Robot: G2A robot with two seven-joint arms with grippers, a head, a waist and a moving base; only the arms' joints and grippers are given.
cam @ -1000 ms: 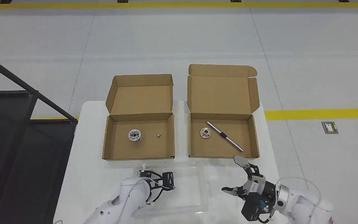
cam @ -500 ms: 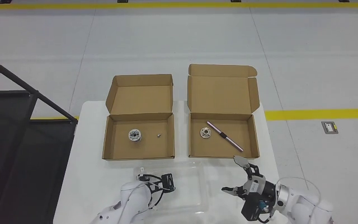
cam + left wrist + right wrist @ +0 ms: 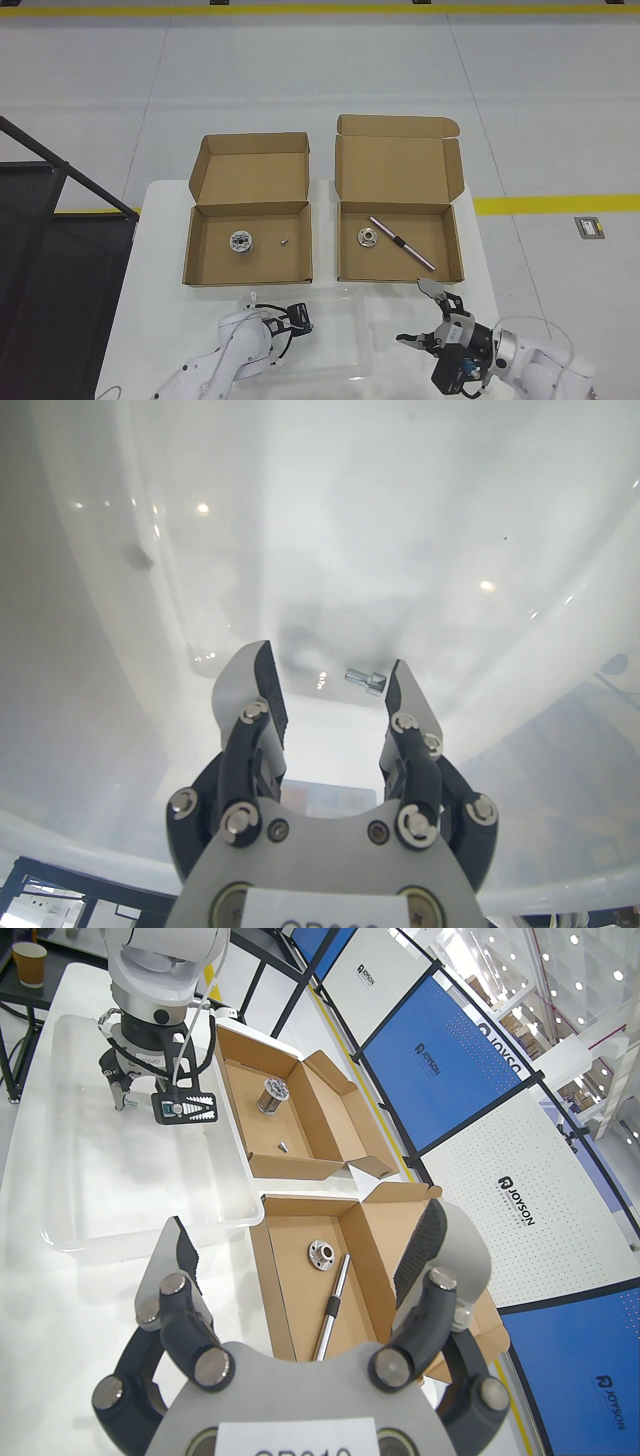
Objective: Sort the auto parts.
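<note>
Bench (image 3: pixel 165 300) tray (image 3: pixel 350 525): bolt (image 3: pixel 365 680) lies between the left claw's (image 3: pixel 330 660) parted jaws; closing squarely probably comes next. Right claw (image 3: pixel 305 1215) gapes, empty.

i log the left gripper (image 3: pixel 330 662) pointing down at a slant, jaws parted partway. right gripper (image 3: pixel 305 1218) tilts forward, jaws spread wide. the two sit well apart.

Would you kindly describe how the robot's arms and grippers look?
The left arm and right arm are glossy white. The left gripper and right gripper have grey plates with white labels, black linkages, and pale fingers with ribbed black pads. Cables loop the left wrist.
</note>
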